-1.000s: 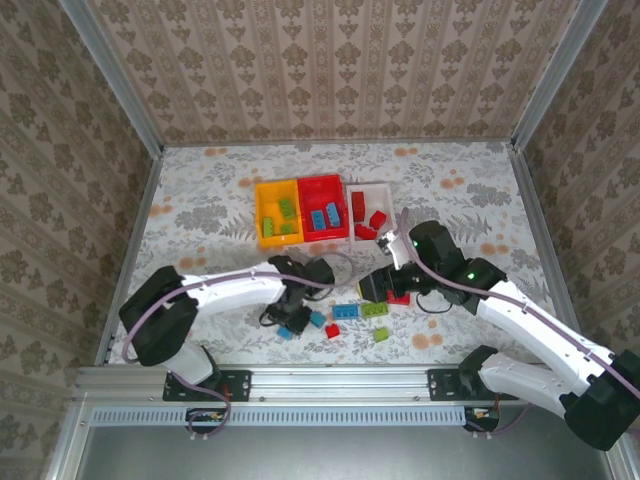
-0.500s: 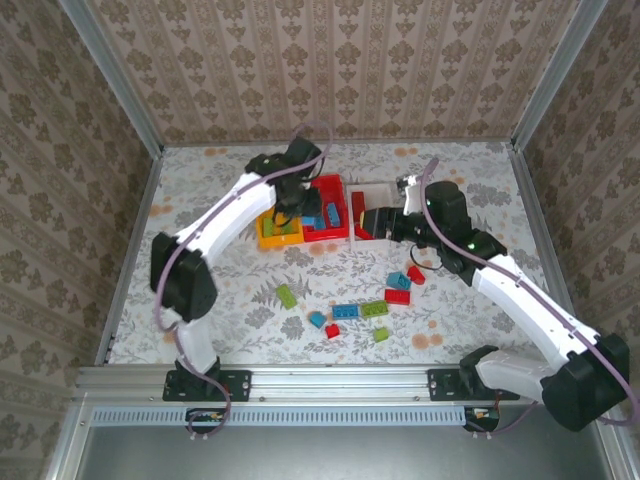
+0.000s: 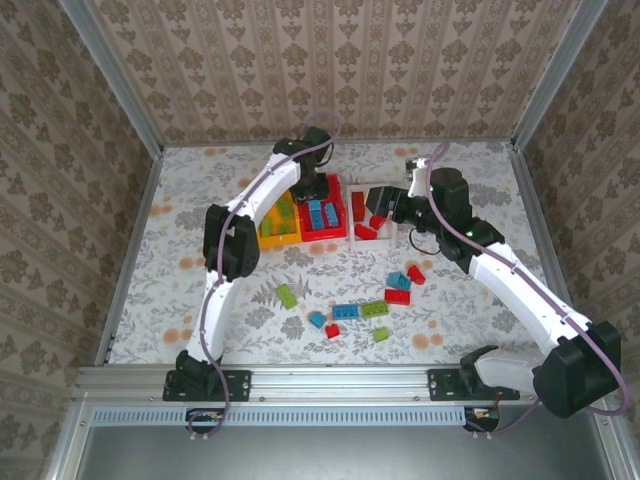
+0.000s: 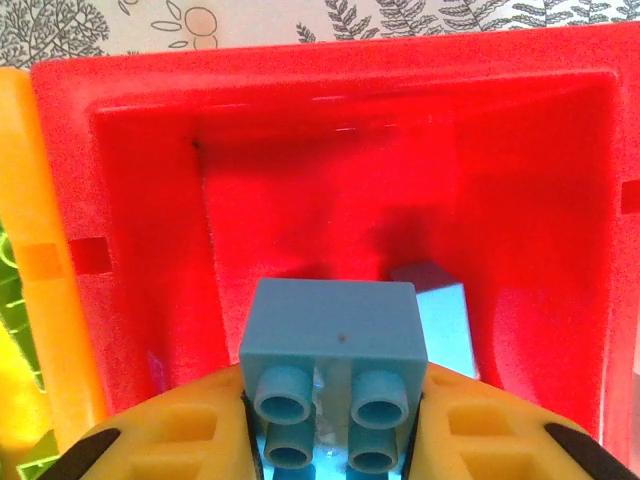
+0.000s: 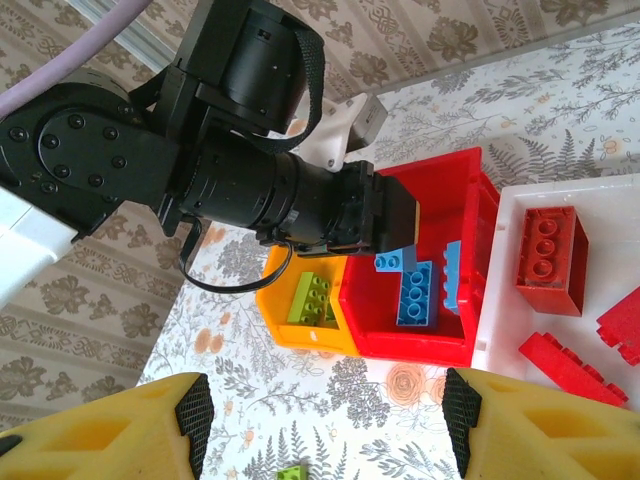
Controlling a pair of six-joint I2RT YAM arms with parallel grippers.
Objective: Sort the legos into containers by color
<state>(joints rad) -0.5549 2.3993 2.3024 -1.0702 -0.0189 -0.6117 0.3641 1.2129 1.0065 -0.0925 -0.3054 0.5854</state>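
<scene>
My left gripper [image 4: 333,440] is shut on a light blue lego [image 4: 333,340], studs toward the camera, held over the red container [image 4: 150,200]. Another blue lego [image 4: 445,315] lies inside it. From above, the left gripper [image 3: 315,190] hangs over the red container [image 3: 327,236]. My right gripper [image 3: 374,205] stands open and empty above the white container [image 3: 385,187], which holds red legos [image 5: 550,250]. The yellow-orange container [image 5: 300,330] holds green legos [image 5: 310,297]. The right wrist view shows the held blue lego [image 5: 396,262] above a long blue lego [image 5: 415,295].
Several loose legos lie on the floral table in front of the containers: a green one [image 3: 287,295], blue ones [image 3: 346,312], red ones [image 3: 397,296] and a small green one [image 3: 381,334]. The left arm [image 3: 250,205] stretches along the left of the containers.
The left arm has swung from the near table up to the red container with a blue lego. The right gripper has moved from the loose legos to above the white container.
</scene>
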